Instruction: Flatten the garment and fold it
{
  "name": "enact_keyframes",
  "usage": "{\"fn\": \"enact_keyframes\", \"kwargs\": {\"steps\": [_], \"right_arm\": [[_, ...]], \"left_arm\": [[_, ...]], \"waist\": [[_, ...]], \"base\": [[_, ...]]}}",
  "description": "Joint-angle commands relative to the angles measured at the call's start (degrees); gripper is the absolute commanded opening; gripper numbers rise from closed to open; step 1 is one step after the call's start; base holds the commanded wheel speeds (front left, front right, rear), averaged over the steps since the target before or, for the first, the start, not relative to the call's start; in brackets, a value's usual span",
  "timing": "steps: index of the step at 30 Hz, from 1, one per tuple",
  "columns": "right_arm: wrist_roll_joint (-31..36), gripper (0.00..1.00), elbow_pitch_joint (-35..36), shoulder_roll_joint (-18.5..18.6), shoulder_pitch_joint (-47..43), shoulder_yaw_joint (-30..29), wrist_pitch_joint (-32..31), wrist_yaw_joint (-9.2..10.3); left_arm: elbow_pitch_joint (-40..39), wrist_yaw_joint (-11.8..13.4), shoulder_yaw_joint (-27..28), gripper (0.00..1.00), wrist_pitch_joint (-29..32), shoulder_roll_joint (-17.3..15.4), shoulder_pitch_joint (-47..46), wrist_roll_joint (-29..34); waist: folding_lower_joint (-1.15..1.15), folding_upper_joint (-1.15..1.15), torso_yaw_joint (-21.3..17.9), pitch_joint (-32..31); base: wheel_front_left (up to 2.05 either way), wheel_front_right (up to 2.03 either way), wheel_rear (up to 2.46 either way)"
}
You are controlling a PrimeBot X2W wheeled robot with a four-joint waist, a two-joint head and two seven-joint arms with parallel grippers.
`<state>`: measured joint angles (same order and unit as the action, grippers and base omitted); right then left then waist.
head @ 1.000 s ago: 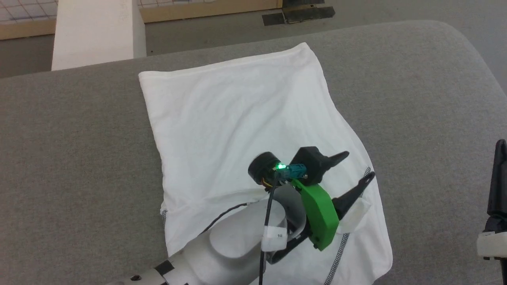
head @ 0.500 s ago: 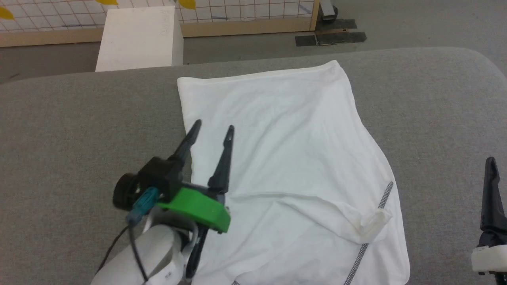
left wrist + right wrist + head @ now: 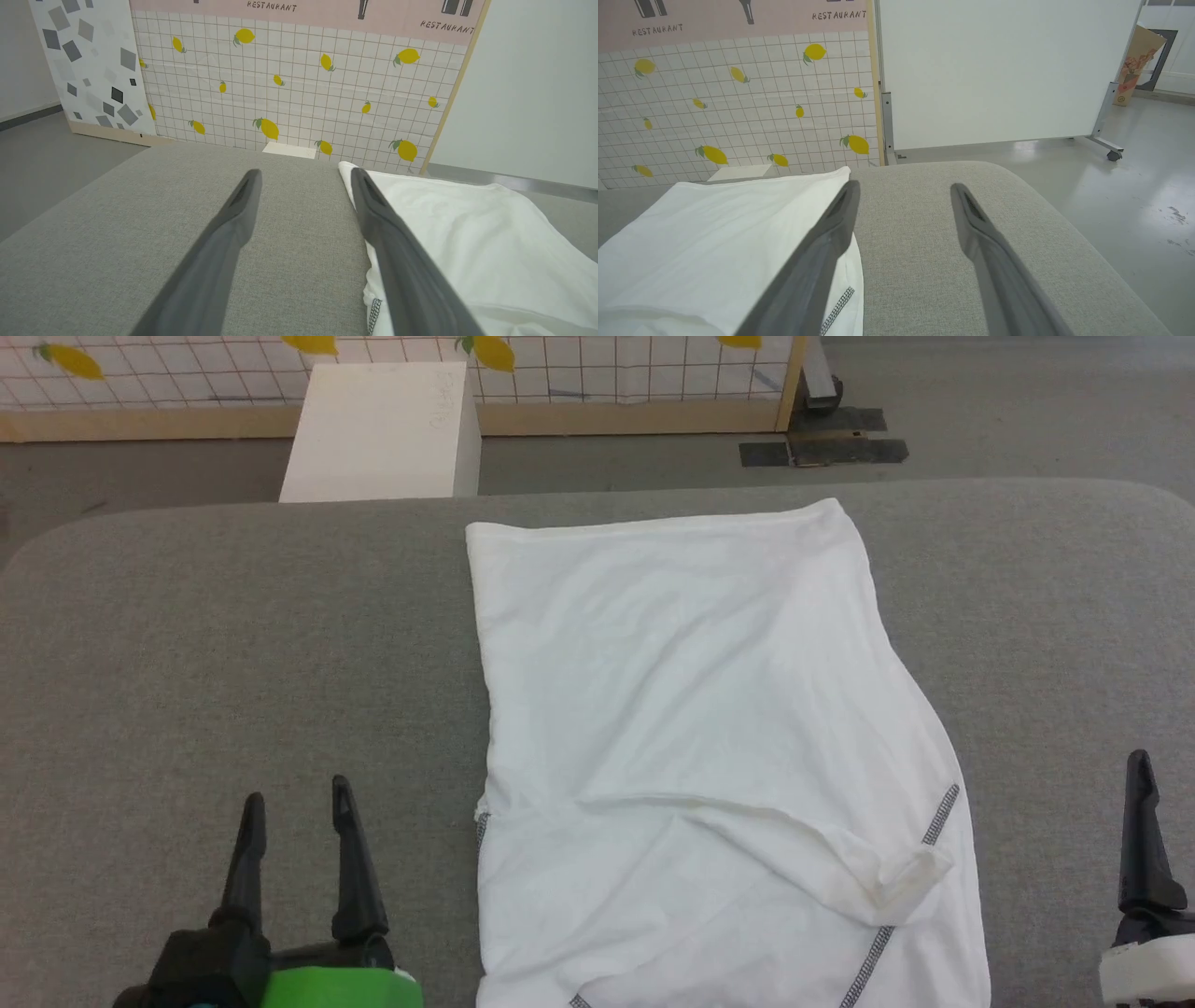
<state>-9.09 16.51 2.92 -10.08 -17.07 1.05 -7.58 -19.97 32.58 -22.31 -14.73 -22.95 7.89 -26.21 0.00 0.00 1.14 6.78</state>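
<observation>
White thin garment (image 3: 691, 709), creased, on grey woven surface (image 3: 187, 644); left claw (image 3: 297, 793), right claw (image 3: 904, 187) spread, empty.

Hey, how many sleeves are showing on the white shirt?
1. A sleeve lies folded across the shirt at the head view's lower right, cuff beside the zigzag stitching. The other may be hidden underneath.

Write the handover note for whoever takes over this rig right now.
Left gripper: open, empty, over the grey table, left of the garment.
Right gripper: open, empty, over the table on the garment's right.
Garment: spread mostly flat on the table, one sleeve folded across its near part, with wrinkles there.
Done: flattening, and apparently the sleeve fold.
Left: smooth the near end, then fold the body over.
</observation>
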Motion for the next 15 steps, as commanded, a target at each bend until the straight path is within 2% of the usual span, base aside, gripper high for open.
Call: {"fn": "enact_keyframes", "kwargs": {"steps": [1, 8, 15], "right_arm": [[-0.2, 1.00, -0.4, 0.0, -0.4, 0.0, 0.3, 0.09], [2.4, 1.00, 1.2, 0.4, 5.2, 0.9, -4.6, 0.09], [-1.3, 1.00, -1.3, 9.1, 16.7, 2.4, -13.7, 0.09]], "left_arm": [[-0.4, -1.2, 0.9, 1.00, -0.3, 1.1, 0.8, 0.9], [-0.9, -5.7, 3.7, 1.00, -0.3, 4.8, 0.4, 3.6], [-1.6, -8.6, 4.7, 1.00, -0.3, 7.8, -2.7, 6.0]], "waist": [[0.00, 0.00, 0.6, -0.5], [0.00, 0.00, 0.3, 2.1], [0.00, 0.00, -0.1, 8.3]], "base": [[0.00, 0.00, 0.00], [0.00, 0.00, 0.00], [0.00, 0.00, 0.00]]}}
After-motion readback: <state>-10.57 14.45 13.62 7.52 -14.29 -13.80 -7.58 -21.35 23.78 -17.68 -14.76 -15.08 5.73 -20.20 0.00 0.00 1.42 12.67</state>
